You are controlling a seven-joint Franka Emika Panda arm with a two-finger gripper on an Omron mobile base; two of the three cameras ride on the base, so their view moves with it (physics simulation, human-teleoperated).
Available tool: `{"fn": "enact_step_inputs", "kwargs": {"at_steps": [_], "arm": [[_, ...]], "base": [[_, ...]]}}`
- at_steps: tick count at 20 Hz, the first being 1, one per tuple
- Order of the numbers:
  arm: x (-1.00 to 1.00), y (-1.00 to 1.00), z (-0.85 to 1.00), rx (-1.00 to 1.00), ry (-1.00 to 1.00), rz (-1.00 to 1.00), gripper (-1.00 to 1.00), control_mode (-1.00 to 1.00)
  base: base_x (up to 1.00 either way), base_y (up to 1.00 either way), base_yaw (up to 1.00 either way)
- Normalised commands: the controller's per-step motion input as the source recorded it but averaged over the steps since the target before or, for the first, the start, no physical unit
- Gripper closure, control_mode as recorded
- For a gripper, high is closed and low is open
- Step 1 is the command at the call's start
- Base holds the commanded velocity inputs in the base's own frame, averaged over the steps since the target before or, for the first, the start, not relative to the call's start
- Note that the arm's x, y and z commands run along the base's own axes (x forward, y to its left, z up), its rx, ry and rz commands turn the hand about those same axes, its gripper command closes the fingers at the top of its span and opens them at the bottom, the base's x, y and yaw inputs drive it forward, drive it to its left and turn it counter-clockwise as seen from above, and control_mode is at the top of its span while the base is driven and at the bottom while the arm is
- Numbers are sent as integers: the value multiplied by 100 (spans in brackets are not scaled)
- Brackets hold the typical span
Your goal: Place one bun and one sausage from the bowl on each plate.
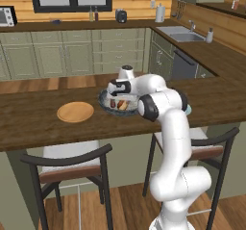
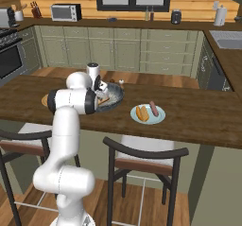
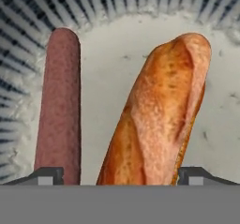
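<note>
Our end effector [image 3: 120, 175] stands wide open and holds nothing, low over the bowl [image 3: 28, 12]. The bun [image 3: 159, 115] lies between its fingertips, the sausage [image 3: 58, 106] just beside. We judge the bun light and soft; take its middle gently.

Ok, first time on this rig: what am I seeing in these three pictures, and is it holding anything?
A white robot arm works at a dark wooden counter. Two pictures look over it from behind, left and right; the third looks from its hand. Its two-finger gripper is open, holding nothing, low over the dark patterned-rim bowl, which holds a golden-brown bun and a reddish sausage. The tan wooden plate holds nothing. The pale blue-green plate carries another bun and another sausage.
</note>
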Motion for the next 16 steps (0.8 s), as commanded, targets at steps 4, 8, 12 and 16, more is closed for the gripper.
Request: {"fn": "enact_step_inputs", "kwargs": {"at_steps": [4,8,12,16], "arm": [[0,0,0,0,0,0,100,-100],[0,0,0,0,0,0,100,-100],[0,-1,0,0,0,1,100,-100],[-2,-18,14,0,-3,4,100,-100]], "base": [[0,0,0],[0,0,0],[0,0,0],[0,0,0]]}}
